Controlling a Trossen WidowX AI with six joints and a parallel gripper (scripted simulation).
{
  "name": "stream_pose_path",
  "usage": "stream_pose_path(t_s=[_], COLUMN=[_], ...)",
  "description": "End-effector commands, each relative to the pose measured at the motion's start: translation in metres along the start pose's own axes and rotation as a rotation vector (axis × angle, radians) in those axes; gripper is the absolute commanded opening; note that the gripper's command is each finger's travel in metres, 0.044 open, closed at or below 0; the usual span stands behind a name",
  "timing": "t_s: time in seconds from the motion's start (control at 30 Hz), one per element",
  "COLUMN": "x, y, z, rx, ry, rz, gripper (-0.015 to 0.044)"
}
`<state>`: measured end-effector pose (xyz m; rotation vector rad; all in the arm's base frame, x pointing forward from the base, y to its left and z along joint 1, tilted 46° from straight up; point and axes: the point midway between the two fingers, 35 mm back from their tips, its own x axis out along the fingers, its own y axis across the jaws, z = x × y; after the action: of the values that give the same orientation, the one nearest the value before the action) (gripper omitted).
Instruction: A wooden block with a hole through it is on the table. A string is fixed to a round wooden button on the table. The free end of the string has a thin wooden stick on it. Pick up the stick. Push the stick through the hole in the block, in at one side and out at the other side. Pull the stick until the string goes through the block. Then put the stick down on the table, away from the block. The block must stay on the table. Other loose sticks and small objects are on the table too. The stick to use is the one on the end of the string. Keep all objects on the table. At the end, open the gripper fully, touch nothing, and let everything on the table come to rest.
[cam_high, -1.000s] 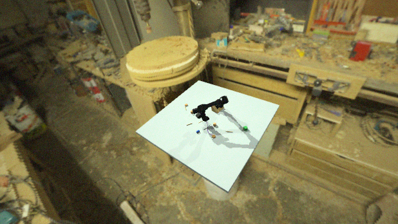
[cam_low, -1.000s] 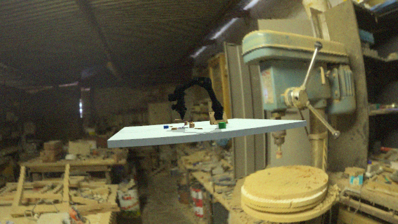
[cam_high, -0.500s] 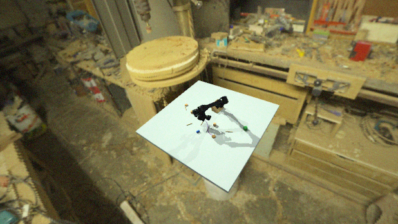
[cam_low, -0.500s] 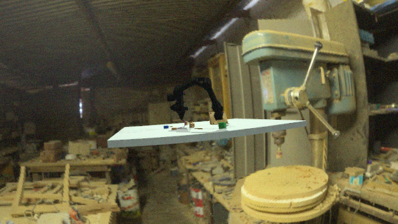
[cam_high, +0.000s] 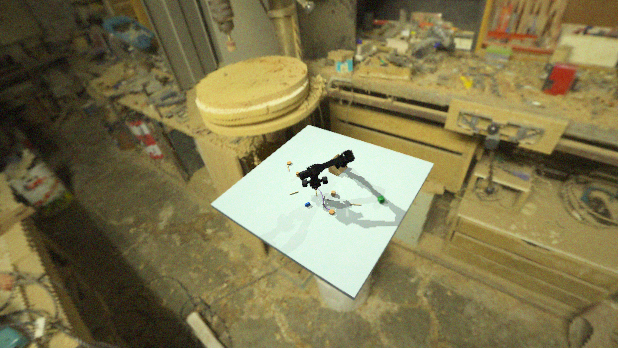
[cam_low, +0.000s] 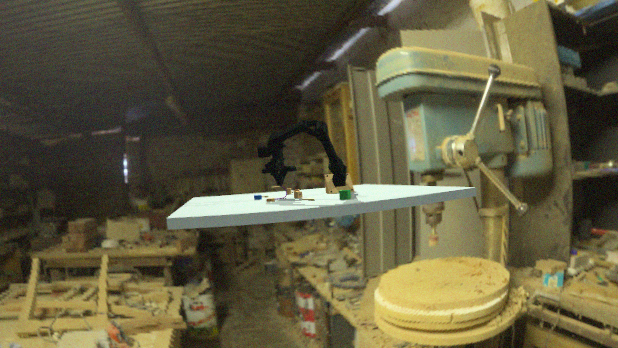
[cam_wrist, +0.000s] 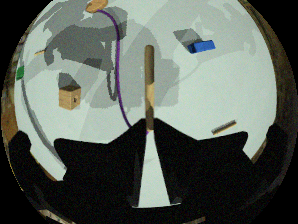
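My gripper (cam_high: 315, 187) (cam_low: 281, 183) (cam_wrist: 149, 121) is shut on one end of the wooden stick (cam_wrist: 149, 75), which points away from the fingers, above the table. The purple string (cam_wrist: 118, 60) runs from the held end of the stick to the round wooden button (cam_high: 332, 212) (cam_low: 270, 200) (cam_wrist: 96, 5). The wooden block (cam_high: 333, 193) (cam_low: 298, 194) (cam_wrist: 69, 98) stands on the table, left of the stick in the wrist view, with a small dark hole in one side. The stick is apart from the block.
A blue piece (cam_high: 307, 204) (cam_low: 257, 197) (cam_wrist: 202, 46) and a green piece (cam_high: 381, 199) (cam_low: 345, 194) (cam_wrist: 20, 73) lie on the table (cam_high: 345, 270). Loose sticks lie either side, one (cam_high: 294, 193) (cam_wrist: 224, 127) and another (cam_high: 355, 204) (cam_wrist: 40, 52). A small orange-brown object (cam_high: 289, 163) lies farther off.
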<state>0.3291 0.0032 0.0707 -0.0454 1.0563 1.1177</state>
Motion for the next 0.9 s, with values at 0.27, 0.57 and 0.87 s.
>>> stream_pose_path(t_s=[0.27, 0.57, 0.87], x=[-0.001, -0.001, 0.000], y=[-0.002, -0.002, -0.002], z=[0.012, 0.020, 0.027], rx=[-0.449, -0.782, -1.114], ry=[-0.006, -0.006, -0.007], rz=[-0.004, -0.005, -0.006], gripper=[0.0000, 0.0000, 0.0000])
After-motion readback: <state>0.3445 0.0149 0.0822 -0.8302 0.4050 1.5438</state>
